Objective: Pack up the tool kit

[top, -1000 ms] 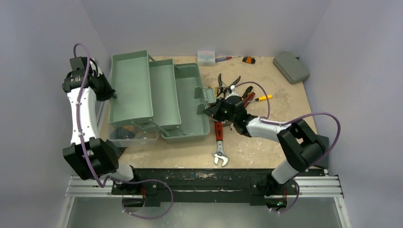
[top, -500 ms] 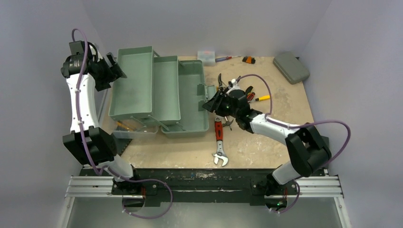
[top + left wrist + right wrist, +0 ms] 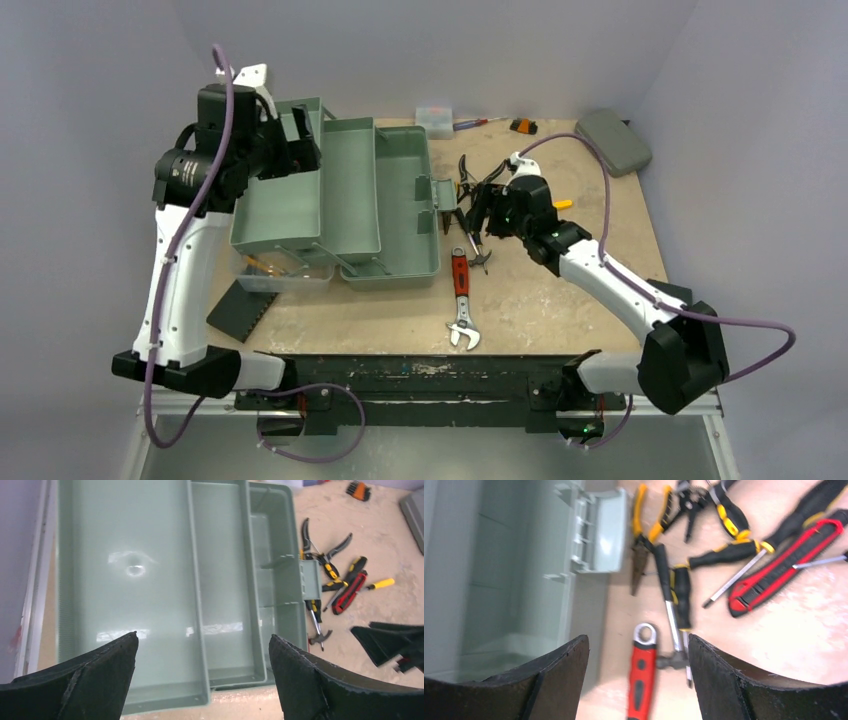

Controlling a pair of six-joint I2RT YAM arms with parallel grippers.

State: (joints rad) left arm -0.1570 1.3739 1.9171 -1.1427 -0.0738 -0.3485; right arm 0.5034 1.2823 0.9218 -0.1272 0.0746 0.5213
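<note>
Scuffed table [image 3: 560, 300]. Left gripper [image 3: 202, 680] and right gripper [image 3: 639, 675] gape wide, empty. Between the right fingers, the hammer [image 3: 681, 595] crowds a screwdriver [image 3: 640, 555]; grabbing one may drag both.

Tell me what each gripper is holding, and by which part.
Nothing. The left gripper is open over the toolbox, the right gripper open over the hammer.

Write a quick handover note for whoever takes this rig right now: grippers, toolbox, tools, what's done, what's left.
Left gripper: open, empty, above the toolbox trays.
Right gripper: open, empty, over loose tools beside the latch.
Toolbox open, trays folded out and looking empty.
On the table: red-handled adjustable wrench, small hammer, pliers, screwdrivers, red utility knife.
Done: box opened. Left: load all tools, close up.
</note>
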